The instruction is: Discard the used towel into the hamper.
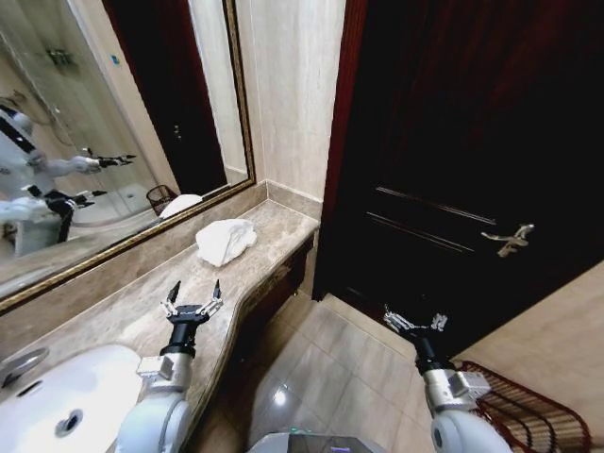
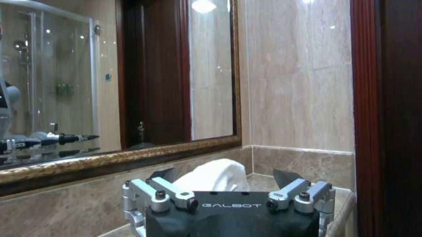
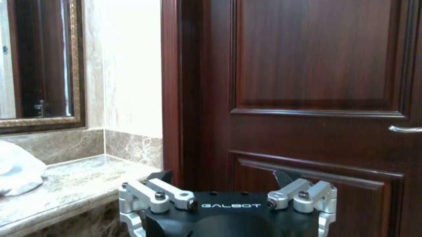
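Clearly the towel (image 1: 226, 241), a soft, light crumpled heap near the tabletop's (image 1: 142, 316) far corner by the mirror, suits a pinch on an upper fold. Both claws, left (image 1: 192, 300) and right (image 1: 415, 323), are apart and empty; the hamper (image 1: 524, 411) stands on the floor beside the right arm.

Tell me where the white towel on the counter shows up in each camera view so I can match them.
Head view: the towel lies crumpled on the marble counter, beyond the open left gripper, near the mirror.
Left wrist view: the towel sits straight ahead, just past the left gripper.
Right wrist view: the towel is at the picture's edge, on the counter.
Shared landmark: the gold-framed mirror above the counter.
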Motion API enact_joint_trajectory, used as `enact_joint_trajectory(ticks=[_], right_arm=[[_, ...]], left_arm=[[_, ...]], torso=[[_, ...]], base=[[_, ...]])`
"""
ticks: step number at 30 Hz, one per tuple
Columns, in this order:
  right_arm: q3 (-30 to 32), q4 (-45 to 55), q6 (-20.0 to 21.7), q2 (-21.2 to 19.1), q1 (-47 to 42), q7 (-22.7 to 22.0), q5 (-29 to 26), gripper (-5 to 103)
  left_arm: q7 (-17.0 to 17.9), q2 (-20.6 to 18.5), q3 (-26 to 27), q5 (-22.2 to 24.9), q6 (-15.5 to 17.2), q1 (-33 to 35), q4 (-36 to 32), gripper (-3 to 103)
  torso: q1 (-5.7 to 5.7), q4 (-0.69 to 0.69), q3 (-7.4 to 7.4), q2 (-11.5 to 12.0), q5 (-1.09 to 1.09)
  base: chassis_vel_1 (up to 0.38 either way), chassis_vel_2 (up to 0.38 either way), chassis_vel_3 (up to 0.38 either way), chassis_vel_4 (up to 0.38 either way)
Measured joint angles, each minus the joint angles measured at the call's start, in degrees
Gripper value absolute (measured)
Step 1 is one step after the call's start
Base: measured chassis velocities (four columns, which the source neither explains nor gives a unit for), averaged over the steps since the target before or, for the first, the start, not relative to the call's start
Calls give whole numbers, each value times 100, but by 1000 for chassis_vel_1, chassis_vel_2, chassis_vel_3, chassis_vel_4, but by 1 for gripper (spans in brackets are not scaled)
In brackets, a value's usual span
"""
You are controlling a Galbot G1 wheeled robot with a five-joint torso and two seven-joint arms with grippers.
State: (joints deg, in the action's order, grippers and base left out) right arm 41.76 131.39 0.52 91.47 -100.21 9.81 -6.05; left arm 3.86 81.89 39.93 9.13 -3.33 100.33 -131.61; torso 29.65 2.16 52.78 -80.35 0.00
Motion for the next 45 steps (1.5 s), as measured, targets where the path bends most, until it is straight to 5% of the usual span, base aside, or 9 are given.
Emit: enact_joint_trajectory(ticks=[14,18,22,36,41,45], right_arm=[[-8,-20,29,3,31,-173,179,100],[12,-21,34,-9,43,-200,182,100],[13,-96,26,-33,44,-220,228,100],[28,-434,5,-171,173,-303,417,100],[-18,-512,116,-284,403,-370,499,100],[5,-473,187,-324,437,-446,499,100]], left_arm=[[68,-248,59,67,305,-151,22,100],[136,-531,186,335,762,-465,31,100],[507,-1008,259,976,1731,-1107,77,100],[926,-2483,169,2524,2814,-2456,1081,100],[837,-2932,-5,3004,3099,-2871,1607,100],[378,-3191,-177,3277,3243,-3387,2107,100]], torso=[[3,1,1,1,0],[-1,1,0,0,-1],[-2,-2,0,0,-1],[0,-2,0,0,-3],[0,3,0,1,-3],[0,-1,1,1,0]], base=[[-80,89,81,-74],[0,0,0,0],[0,0,0,0],[0,0,0,0],[0,0,0,0],[0,0,0,0]])
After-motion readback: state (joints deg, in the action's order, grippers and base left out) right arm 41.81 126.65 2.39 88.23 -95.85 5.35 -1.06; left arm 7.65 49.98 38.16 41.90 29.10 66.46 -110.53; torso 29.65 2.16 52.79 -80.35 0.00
